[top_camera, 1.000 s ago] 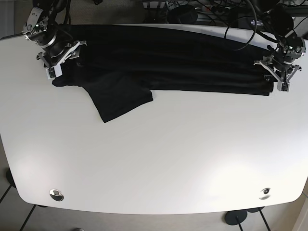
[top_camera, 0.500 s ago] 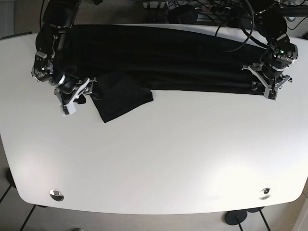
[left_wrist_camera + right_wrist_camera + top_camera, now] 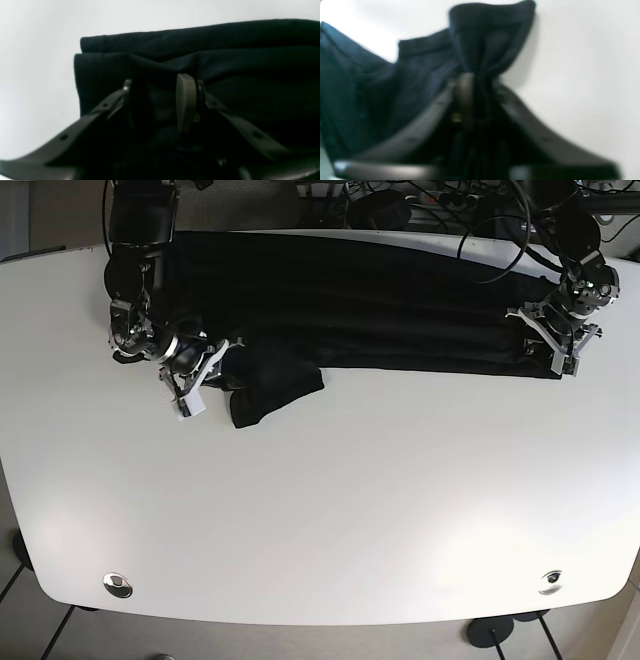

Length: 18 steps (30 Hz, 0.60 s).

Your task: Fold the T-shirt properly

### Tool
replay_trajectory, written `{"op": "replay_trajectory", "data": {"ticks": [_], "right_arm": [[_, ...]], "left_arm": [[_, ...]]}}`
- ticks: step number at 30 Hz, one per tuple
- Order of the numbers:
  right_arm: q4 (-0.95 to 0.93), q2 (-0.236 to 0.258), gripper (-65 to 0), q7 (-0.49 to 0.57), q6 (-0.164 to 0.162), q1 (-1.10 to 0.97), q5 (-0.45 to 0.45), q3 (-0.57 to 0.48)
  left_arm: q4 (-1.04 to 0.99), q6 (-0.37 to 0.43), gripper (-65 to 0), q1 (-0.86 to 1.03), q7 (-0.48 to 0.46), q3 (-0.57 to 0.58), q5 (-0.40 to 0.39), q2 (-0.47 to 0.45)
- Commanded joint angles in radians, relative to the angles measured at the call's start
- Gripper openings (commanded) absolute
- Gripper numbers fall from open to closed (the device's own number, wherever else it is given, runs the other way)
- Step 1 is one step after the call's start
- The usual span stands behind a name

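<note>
Your T-shirt (image 3: 380, 310) is light, limp cloth: the right end effector (image 3: 195, 375) pinches its bunched sleeve, the left end effector (image 3: 160, 105) stands parted over the hem, so grip doubled edges.

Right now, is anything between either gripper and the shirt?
No. The right gripper is already pinching the T-shirt, and the left gripper straddles its folded edge. Only bare table lies alongside.

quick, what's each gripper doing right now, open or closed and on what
Left gripper: jaws apart, straddling the folded edge of the T-shirt; open.
Right gripper: shut on a bunched fold of the T-shirt, down at the table.
</note>
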Motion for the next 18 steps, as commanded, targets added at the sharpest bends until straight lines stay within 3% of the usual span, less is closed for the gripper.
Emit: {"op": "replay_trajectory", "data": {"ticks": [1,4,6,7,11,16,18], "right_arm": [[0.019,0.002,-62.9,0.01,0.004,0.031,-0.033,0.006],[0.186,0.002,-63.4,-0.008,0.003,-0.01,-0.015,0.073],[0.372,0.0,-63.4,-0.096,-0.045,-0.067,-0.013,0.125],[0.433,0.0,-63.4,-0.126,-0.053,-0.091,-0.013,0.142],[0.642,-0.06,-63.3,-0.235,-0.05,-0.231,-0.013,0.234],[0.665,-0.115,-63.3,-0.266,-0.047,-0.389,-0.004,0.351],[0.662,-0.117,-63.3,-0.266,-0.047,-0.453,0.062,0.397]], "left_arm": [[0.0,0.007,-44.0,0.004,0.039,-0.003,0.035,-0.008],[0.0,0.007,-44.0,0.021,0.039,-0.003,0.035,-0.008],[-0.002,0.007,-44.0,0.022,0.039,-0.003,0.037,-0.008],[-0.002,0.007,-44.0,0.022,0.039,-0.003,0.037,-0.008],[-0.002,0.007,-44.0,0.022,0.039,-0.003,0.037,-0.008],[-0.003,0.007,-44.0,0.019,0.039,-0.003,0.038,-0.008],[-0.032,0.007,-44.0,0.016,0.039,0.001,0.038,-0.01]]}}
